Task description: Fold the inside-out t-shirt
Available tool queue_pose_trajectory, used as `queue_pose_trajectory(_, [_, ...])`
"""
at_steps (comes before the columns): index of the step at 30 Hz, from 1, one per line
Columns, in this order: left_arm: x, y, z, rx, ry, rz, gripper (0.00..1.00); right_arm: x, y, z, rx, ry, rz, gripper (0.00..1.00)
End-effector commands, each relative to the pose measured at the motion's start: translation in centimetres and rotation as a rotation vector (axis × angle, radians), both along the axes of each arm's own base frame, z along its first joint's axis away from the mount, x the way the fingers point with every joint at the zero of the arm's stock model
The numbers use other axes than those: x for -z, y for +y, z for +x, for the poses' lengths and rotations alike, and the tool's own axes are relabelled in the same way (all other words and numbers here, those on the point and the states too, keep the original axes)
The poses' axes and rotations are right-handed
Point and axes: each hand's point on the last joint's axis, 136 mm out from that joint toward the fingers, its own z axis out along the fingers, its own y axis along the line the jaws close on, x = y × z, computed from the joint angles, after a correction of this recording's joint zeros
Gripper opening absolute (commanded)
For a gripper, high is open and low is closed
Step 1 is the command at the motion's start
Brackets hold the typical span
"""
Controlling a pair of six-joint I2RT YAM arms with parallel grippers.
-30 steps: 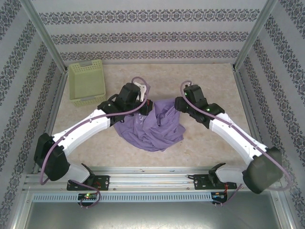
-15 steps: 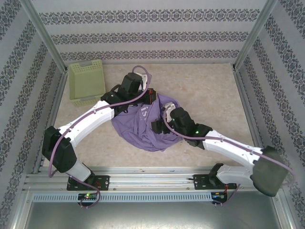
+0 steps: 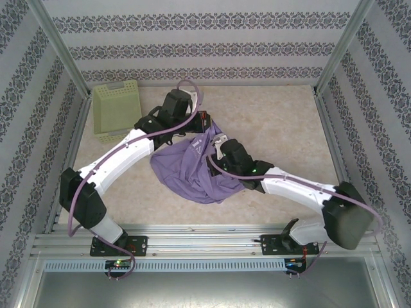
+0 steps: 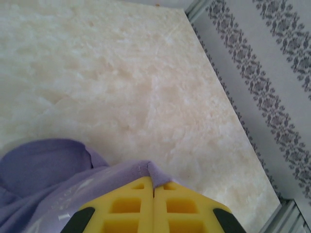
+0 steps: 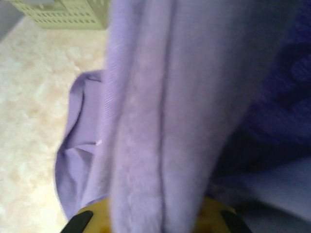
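On the worktop (image 3: 282, 122) the purple t-shirt (image 3: 186, 170) lies in a bunched heap at the middle, well apart from the green basket (image 3: 117, 109) at the far left corner. Within the last second its far edge has been drawn up and away from the heap, and the right arm has swung in from the shirt's right side to its middle. I judge this as a regrasp to spread the cloth out; no fold has been made yet.

The left end effector (image 4: 153, 185) is closed, its 2 yellow pads pressed together on a thin edge of the shirt, held above the bare worktop. The right end effector (image 3: 215, 149) has just snapped closed; a thick fold of shirt runs down over its fingers, so it looks clamped on that fold.
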Motion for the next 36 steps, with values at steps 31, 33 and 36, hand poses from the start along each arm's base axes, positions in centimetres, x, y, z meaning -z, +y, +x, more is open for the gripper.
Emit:
queue_pose_trajectory(31, [16.4, 1.4, -8.7, 0.035, 0.067, 0.418, 0.68, -11.5, -9.6, -2.3, 0.251, -0.007, 0.233, 0.0])
queue_pose_trajectory(33, [17.0, 2.1, -7.8, 0.013, 0.084, 0.42, 0.52, -11.7, -10.5, -2.6, 0.272, -0.016, 0.22, 0.0])
queue_pose_trajectory(36, [16.2, 3.9, -6.2, -0.031, 0.085, 0.421, 0.23, -12.7, -11.6, -3.1, 0.292, -0.046, 0.205, 0.0])
